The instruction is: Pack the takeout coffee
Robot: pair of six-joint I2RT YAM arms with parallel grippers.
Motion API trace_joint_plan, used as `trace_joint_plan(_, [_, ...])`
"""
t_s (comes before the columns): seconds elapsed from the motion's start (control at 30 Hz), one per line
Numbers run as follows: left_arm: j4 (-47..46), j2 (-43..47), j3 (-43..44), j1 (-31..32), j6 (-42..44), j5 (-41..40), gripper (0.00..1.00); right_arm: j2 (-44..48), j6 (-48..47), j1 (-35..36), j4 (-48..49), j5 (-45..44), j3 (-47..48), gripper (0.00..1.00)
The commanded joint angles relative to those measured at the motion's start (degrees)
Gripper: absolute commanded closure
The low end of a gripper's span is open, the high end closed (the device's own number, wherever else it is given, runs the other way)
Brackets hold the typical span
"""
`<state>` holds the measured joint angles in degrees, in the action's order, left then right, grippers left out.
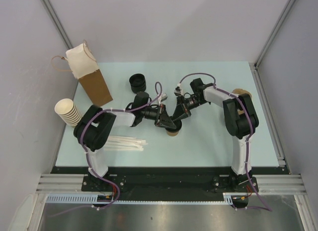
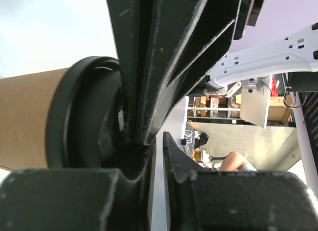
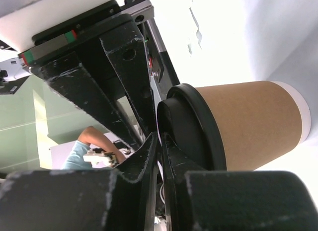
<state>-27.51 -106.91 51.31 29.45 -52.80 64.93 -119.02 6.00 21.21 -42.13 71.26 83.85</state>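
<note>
Pressure should go evenly, straight down, I'd say, since the left gripper and right gripper, both pinched narrow with nothing between, meet on the black lid of the takeout coffee standing upright mid-table.

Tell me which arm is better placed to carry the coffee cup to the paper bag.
Left, probably. The left gripper and right gripper both meet at the cup mid-table, but the bag stands far left, on the left arm's side; the right arm would have to reach across.
</note>
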Motion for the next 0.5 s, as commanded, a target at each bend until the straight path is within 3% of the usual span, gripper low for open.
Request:
trace_joint_plan(0.0, [-0.5, 6.4, 1.7, 0.7, 1.2, 0.0, 0.79, 2.8, -1.5, 2.8, -0.2, 0.4, 2.2, 0.85])
trace_joint_plan(0.23, [14.3, 16.0, 10.6, 0.7, 12.2, 1.2, 0.54, 7.0, -5.7, 2.2, -8.1, -0.4, 11.5, 0.77])
trace_joint_plan(0.33, [26.0, 20.8, 14.2, 0.7, 21.5, -2.1, 0.4, 9.2, -5.0, 0.2, -8.3, -1.7, 13.2, 0.71])
trace_joint_plan(0.37, [34.0, 22.1, 15.3, 0.7, 24.8, -3.7, 0.35, 9.9, -5.0, -0.6, -8.4, -2.4, 13.3, 0.69])
trace_joint_plan(0.47, [47.7, 25.3, 19.8, 0.7, 36.3, -12.1, 0.18, 13.3, -4.9, -4.2, -8.7, -4.2, 12.0, 0.47])
